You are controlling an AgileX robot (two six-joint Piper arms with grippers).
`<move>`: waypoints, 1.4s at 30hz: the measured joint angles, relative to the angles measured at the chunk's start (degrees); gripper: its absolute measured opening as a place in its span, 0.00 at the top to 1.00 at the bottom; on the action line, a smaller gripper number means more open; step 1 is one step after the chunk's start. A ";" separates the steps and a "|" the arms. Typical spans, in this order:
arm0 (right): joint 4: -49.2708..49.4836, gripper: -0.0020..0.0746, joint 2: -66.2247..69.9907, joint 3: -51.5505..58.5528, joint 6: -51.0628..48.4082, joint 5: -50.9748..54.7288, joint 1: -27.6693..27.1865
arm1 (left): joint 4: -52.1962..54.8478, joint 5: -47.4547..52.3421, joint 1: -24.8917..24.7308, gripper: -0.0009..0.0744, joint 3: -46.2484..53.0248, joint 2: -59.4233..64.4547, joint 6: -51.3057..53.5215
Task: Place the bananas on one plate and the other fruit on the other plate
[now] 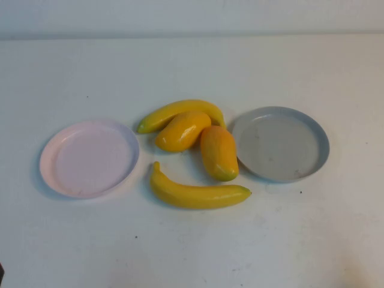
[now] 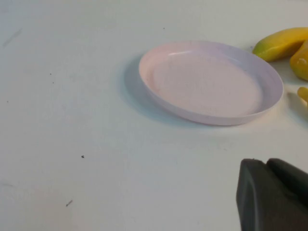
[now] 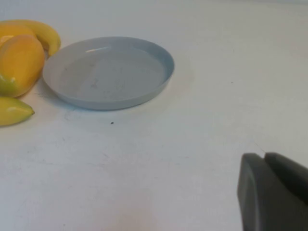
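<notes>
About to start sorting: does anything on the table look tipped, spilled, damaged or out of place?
Nothing stands out. The pink plate and grey plate sit flat and empty, with two bananas and two mango-like fruits clustered between them, unsorted. Left pincer and right pincer are shut, each parked short of its plate.

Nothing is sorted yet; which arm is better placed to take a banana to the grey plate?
Probably the right: its shut right gripper is parked on the side of the round grey plate, and the near curved yellow banana points that way. The shut left gripper faces the pale pink plate.
</notes>
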 joint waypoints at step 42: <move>0.00 0.99 0.00 0.00 0.00 0.00 0.00 | -13.25 12.04 0.00 0.99 -21.39 20.91 -5.20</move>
